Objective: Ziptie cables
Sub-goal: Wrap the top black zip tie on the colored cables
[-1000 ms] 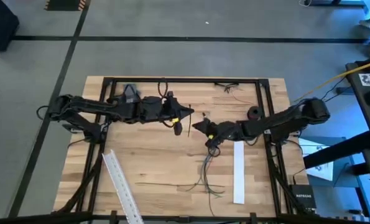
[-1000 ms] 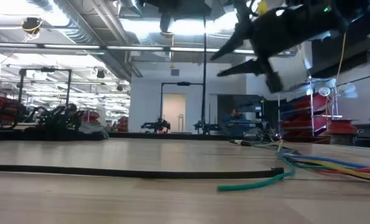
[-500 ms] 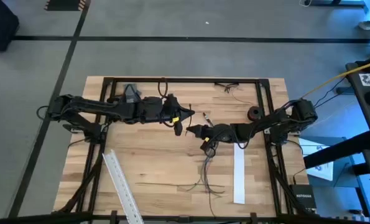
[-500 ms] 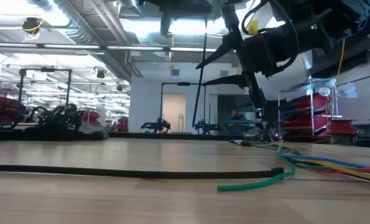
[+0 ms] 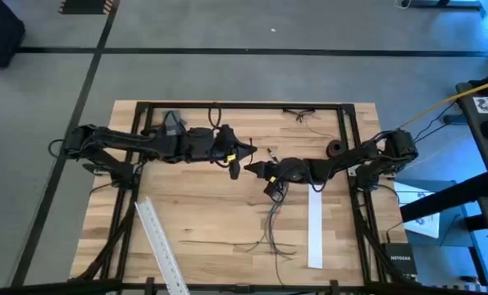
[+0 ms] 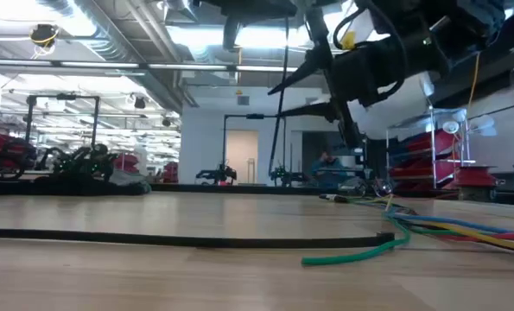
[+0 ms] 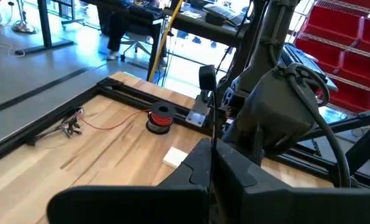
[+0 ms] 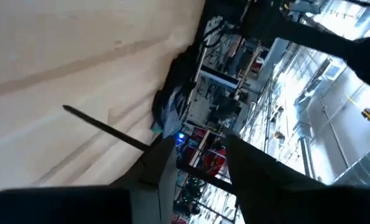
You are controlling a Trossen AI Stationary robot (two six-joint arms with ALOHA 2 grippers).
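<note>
mid-table: left claw (image 5: 252, 149) and right claw (image 5: 248, 170) nearly meet | open wood: between the white strips (image 5: 315, 225)

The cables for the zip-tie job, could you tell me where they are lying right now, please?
In the high view the cables lie loosely bunched on the table's near half, between the two white strips, just below the right gripper.

1. Workshop or industrial lab: exposed ceiling ducts (image 6: 110, 43) and strip lights overhead.
2. Red storage bins (image 7: 352, 37) on racks, taped lines (image 5: 252, 52) across grey concrete floor.
3. Wooden counter (image 5: 202, 205) inside black metal frame.
</note>
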